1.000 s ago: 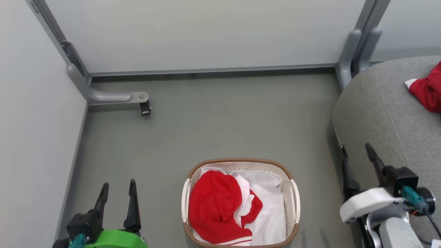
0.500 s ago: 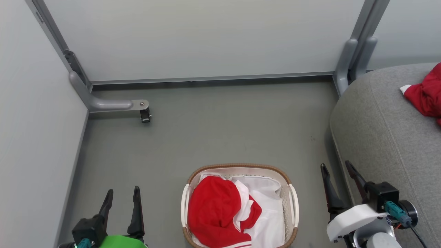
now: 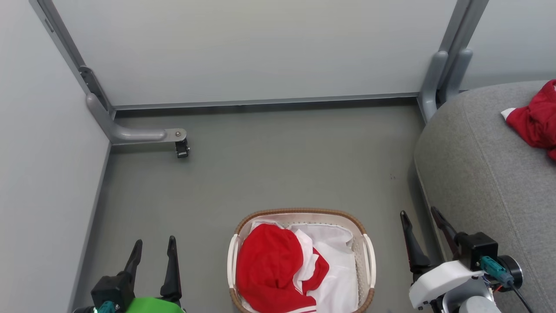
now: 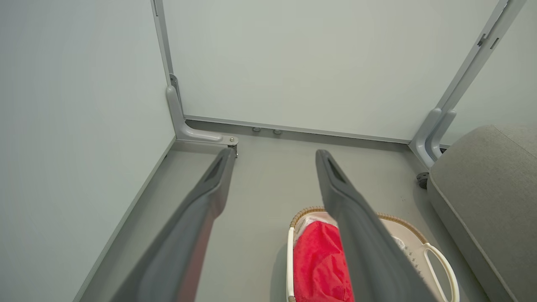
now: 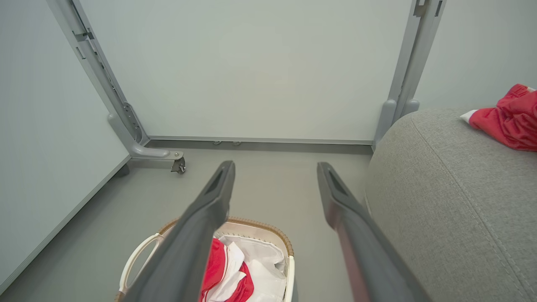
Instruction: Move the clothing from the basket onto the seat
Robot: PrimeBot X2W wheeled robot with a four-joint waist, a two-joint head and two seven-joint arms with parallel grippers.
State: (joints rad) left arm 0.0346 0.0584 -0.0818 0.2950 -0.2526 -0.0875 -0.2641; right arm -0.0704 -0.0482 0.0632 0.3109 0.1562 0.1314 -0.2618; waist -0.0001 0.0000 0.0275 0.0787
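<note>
Head view lets us look down at a grey floor (image 3: 282,174) with pale wall panels (image 3: 260,52) around it. Near the bottom, in the middle, we see the laundry basket (image 3: 299,211). It is cream-white with little holes, a brown woven rim and a white handle on each side. The red clothing (image 3: 267,265) lies bunched up in the basket's left half, with white parts and thin white stripes showing. A plain white liner sheet (image 3: 341,269) fills the basket's right half.

The big grey seat (image 3: 478,174) is on the right. It is a rounded sofa and stands apart from the basket. On top of it, at the picture's right edge, we see a red garment (image 3: 536,119) with a white bit at one end.

The left gripper (image 3: 155,240) hangs over the floor to the left of the basket. Its two dark fingers are apart and hold nothing. The right gripper (image 3: 419,211) hangs between the basket and the seat, just beside the seat's edge. Its fingers are apart too, with nothing in them. In both wrist views we see a wide gap between the fingers, with floor behind.

A grey metal foot with a small black wheel (image 3: 182,149) stands in the far left corner.
</note>
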